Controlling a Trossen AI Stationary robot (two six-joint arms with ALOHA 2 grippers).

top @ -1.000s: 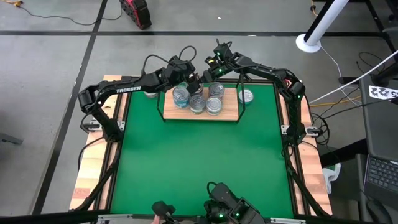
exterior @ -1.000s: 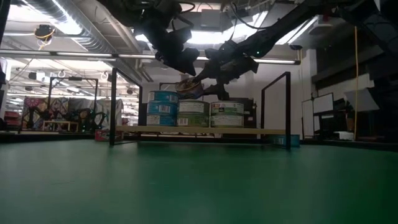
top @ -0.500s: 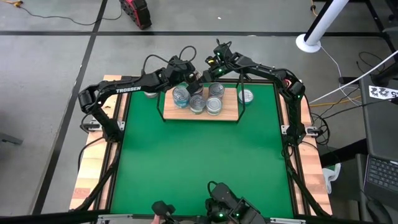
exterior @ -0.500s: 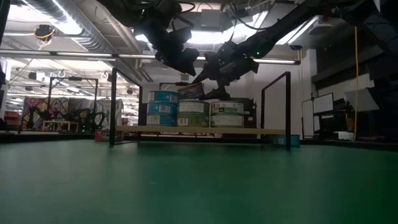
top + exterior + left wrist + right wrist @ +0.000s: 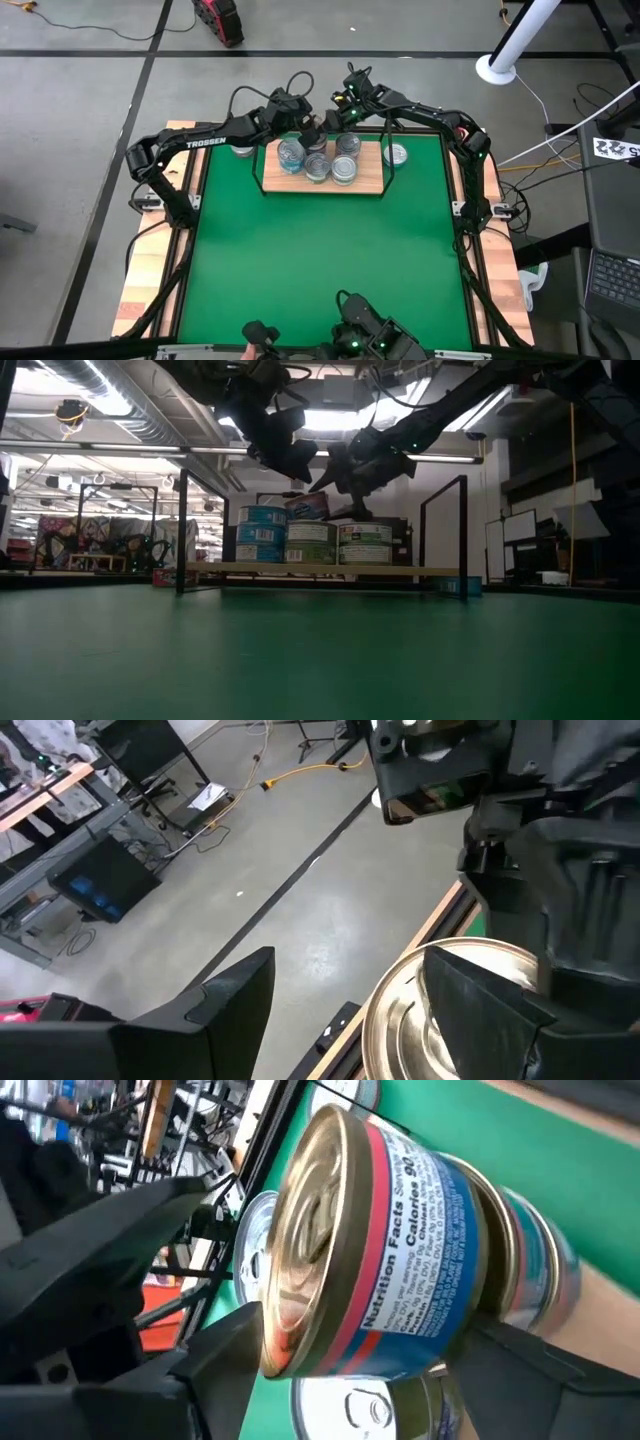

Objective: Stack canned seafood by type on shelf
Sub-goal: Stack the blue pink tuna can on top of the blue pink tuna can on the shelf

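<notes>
Tin (image 5: 400, 1250), gold-lidded, sits loose between right tool's opened fingers above shelf (image 5: 372, 184) at twelve o'clock; left tool (image 5: 290, 460) spread apart, stacks partly hidden.

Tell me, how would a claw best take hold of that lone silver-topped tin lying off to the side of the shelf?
Probably by its curved side wall, coming straight down from above. The lone tin lies flat with its lid up, apart from the stacks on the shelf, so opposite sides look free for the fingers. The smooth lid offers nothing to pinch.
</notes>
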